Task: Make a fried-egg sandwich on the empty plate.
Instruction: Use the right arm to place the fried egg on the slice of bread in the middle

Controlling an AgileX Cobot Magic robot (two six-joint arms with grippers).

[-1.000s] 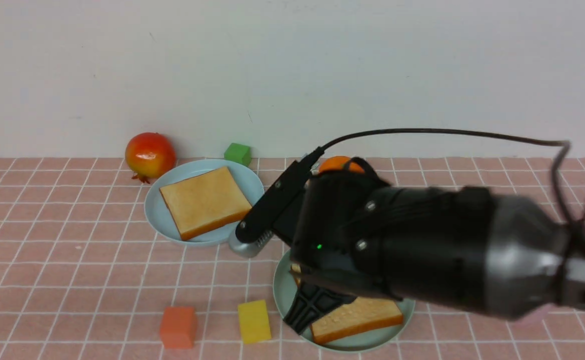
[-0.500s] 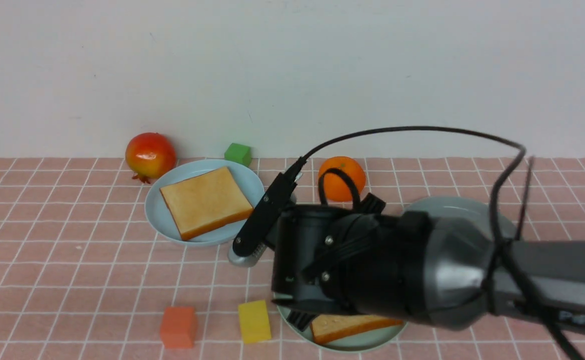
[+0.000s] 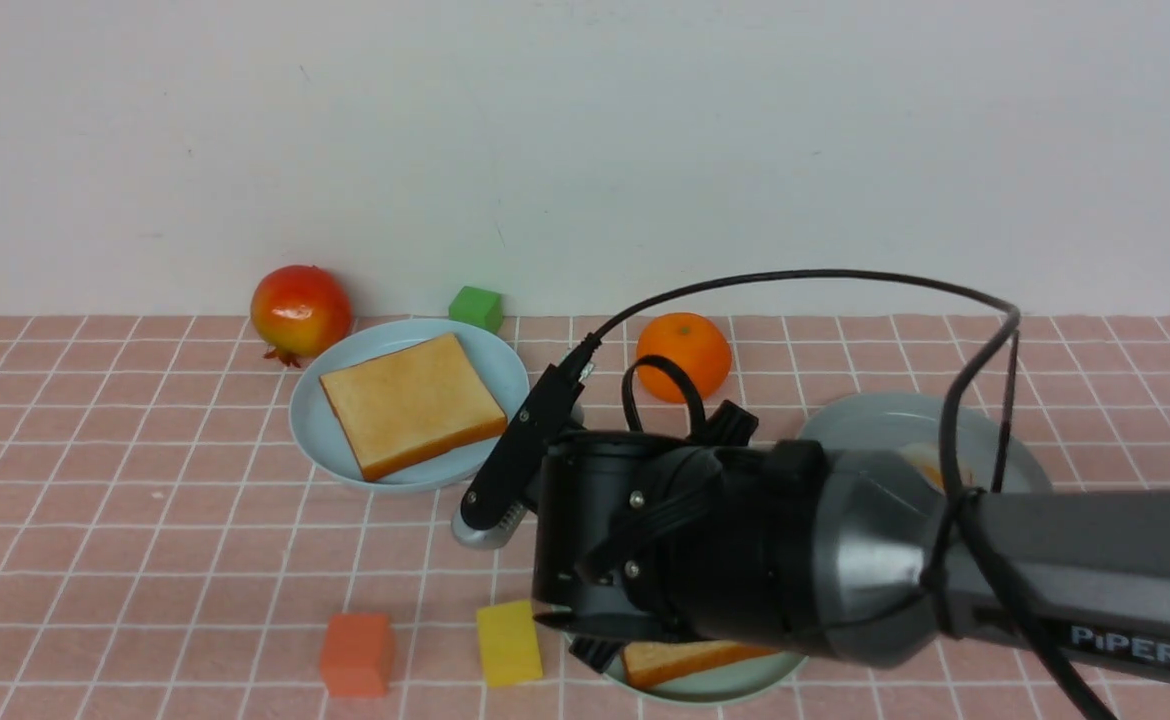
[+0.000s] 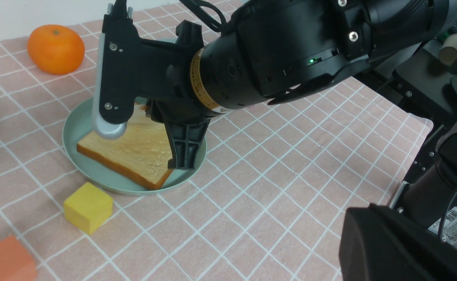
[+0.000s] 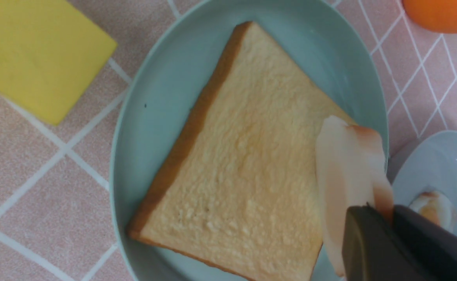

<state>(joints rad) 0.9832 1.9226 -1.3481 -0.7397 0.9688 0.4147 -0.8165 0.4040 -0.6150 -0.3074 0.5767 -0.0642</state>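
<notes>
Right fingers [image 5: 369, 242] are pinching the fried egg [image 5: 343, 171] by its edge, so it's hanging on its side over one corner of the toast slice [image 5: 248, 164] lying on the mint-green plate [image 5: 158, 89]. Can't tell if egg and toast are touching. Left fingers are clenched shut. A yellow block [image 5: 37, 54] is sitting on the bench [image 3: 145, 520] just beside that plate, and a second toast [image 3: 410, 400] is lying on the light blue plate [image 3: 505, 365].
</notes>
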